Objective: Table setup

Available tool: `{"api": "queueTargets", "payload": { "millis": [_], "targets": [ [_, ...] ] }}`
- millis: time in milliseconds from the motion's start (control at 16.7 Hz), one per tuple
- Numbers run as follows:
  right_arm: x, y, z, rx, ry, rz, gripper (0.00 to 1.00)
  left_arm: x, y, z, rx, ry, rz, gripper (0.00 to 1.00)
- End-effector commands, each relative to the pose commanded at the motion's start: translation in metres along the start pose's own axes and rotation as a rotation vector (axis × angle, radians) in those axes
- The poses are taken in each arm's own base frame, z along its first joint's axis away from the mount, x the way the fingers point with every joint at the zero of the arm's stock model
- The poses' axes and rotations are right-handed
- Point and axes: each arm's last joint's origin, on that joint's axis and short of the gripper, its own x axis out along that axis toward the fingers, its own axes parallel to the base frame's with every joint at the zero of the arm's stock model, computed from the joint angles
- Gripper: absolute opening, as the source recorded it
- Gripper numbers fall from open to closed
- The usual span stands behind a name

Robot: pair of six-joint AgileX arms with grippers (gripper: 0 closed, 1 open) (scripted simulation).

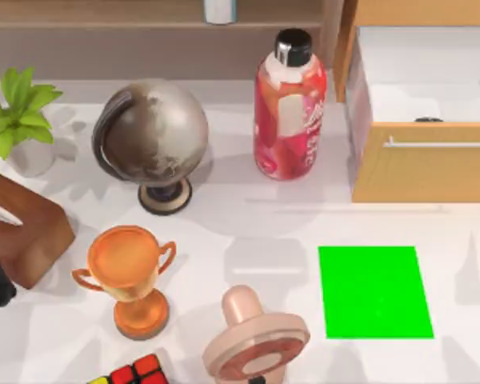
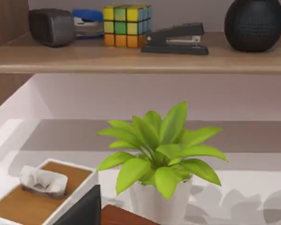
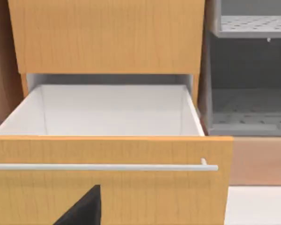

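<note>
Red bottle (image 1: 290, 108) label unreadable; drawer (image 1: 420, 160) open; both pincers' state: cannot tell.

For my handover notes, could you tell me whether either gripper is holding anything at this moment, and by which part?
It cannot be told from these views.

Trophy (image 1: 130, 276) beside globe (image 1: 154, 140) (bottle (image 1: 289, 108) right); drawer (image 1: 420, 120) open.
</note>
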Motion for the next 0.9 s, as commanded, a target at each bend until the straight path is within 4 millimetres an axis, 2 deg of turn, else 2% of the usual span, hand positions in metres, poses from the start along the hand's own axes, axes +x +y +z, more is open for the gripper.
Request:
{"api": "queueTargets", "payload": {
  "millis": [180, 300, 540, 720, 900],
  "targets": [
    [0.000, 0.000, 0.002, 0.001, 0.007, 0.004, 1.00, 0.000, 0.000, 0.000, 0.000, 0.000, 0.000, 1.00],
    [0.000, 0.001, 0.012, 0.004, 0.042, 0.016, 1.00, 0.000, 0.000, 0.000, 0.000, 0.000, 0.000, 1.00],
    [0.010, 0.004, 0.054, 0.016, 0.186, 0.037, 1.00, 0.000, 0.000, 0.000, 0.000, 0.000, 0.000, 1.00],
    [0.037, 0.007, 0.097, 0.025, 0.357, 0.038, 1.00, 0.000, 0.000, 0.000, 0.000, 0.000, 0.000, 1.00],
    [0.087, 0.013, 0.134, 0.031, 0.560, 0.038, 1.00, 0.000, 0.000, 0.000, 0.000, 0.000, 0.000, 1.00]
  ]
}}
